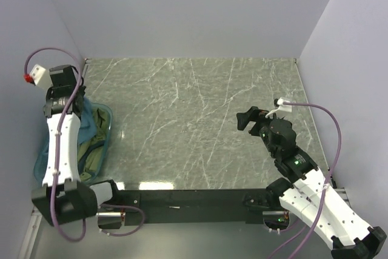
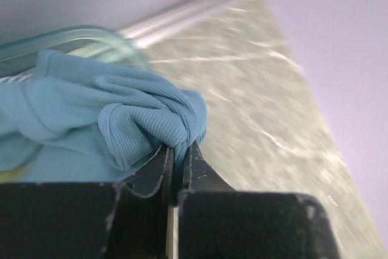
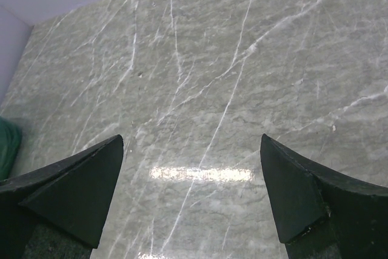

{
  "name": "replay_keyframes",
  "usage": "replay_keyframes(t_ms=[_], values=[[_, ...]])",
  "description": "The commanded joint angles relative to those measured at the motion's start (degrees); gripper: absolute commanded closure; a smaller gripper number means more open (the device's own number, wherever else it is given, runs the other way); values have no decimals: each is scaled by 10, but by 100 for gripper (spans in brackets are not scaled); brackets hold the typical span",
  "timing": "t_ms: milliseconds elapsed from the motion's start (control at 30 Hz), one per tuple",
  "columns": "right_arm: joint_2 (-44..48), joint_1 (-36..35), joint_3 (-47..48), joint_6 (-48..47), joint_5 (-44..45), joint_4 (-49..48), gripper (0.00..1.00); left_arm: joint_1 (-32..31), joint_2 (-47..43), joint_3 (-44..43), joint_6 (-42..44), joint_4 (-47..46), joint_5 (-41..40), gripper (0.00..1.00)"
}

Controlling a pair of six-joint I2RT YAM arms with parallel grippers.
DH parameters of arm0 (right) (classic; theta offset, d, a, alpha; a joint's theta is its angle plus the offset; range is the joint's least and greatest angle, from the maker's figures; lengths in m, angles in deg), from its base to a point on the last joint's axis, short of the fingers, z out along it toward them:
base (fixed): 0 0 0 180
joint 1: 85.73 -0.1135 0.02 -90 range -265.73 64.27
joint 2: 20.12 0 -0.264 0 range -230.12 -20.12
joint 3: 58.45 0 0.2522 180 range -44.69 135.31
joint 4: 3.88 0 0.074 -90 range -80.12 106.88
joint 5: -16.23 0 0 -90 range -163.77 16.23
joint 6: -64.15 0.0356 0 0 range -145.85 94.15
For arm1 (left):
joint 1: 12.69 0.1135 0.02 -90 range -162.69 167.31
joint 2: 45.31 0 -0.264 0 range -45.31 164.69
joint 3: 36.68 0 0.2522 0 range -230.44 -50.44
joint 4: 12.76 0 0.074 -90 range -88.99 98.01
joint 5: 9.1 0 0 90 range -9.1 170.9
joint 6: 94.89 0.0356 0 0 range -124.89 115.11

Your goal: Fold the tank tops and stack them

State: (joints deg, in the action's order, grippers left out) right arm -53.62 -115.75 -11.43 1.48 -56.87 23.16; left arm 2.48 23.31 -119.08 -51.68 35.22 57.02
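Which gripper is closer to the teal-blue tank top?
Left. The left gripper is shut on a fold of the teal-blue tank top at the tub; the right gripper hangs open over the table, far off.

soft, even light falls from above on the green-grey veined marble counter (image 1: 200,119). the overhead view is bright, with only faint, blurry shadows under the arms, and the pale lilac walls (image 1: 194,10) are evenly lit. between the fingers of the right hand (image 3: 191,139) a white streak of glare lies on the stone. veins beyond its fingertips are crisp, while the dark fingers show little detail. just past the left hand (image 2: 177,161) the teal-blue ribbed tank top (image 2: 139,119) is sharp. the counter beyond it and the translucent teal plastic tub (image 2: 73,34) behind the cloth are smeared and out of focus.
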Motion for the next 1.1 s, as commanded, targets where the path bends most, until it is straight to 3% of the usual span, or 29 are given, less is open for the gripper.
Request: replay_keyframes(t_ms=[0,300,433,533,633,700,733,833,933,1067], values=[[-4,-4,15,-12,-6,-16,0,-55,-44,-48,55,-50,41,99],[-7,-3,40,-22,-2,-19,0,-326,-67,-154,63,-35,-9,99],[-9,-4,58,-22,-2,-17,0,-484,-35,-171,55,-42,-68,99],[-11,-3,64,-17,-4,-15,0,-540,-12,-164,36,-54,-71,99],[-15,-3,56,-8,-13,-26,0,-552,16,-132,26,-87,-42,96],[-19,-3,49,-1,-34,-32,0,-550,43,-133,21,-77,-38,68],[-29,-3,47,4,-64,-37,0,-547,65,-134,18,-65,-38,48],[-55,-6,27,26,-98,-48,3,-530,66,-104,15,-90,-22,33],[-83,-11,0,57,-96,-55,8,-500,52,-52,5,-100,9,31],[-111,-41,-46,97,-94,-84,16,-495,28,63,-9,-119,44,44]])
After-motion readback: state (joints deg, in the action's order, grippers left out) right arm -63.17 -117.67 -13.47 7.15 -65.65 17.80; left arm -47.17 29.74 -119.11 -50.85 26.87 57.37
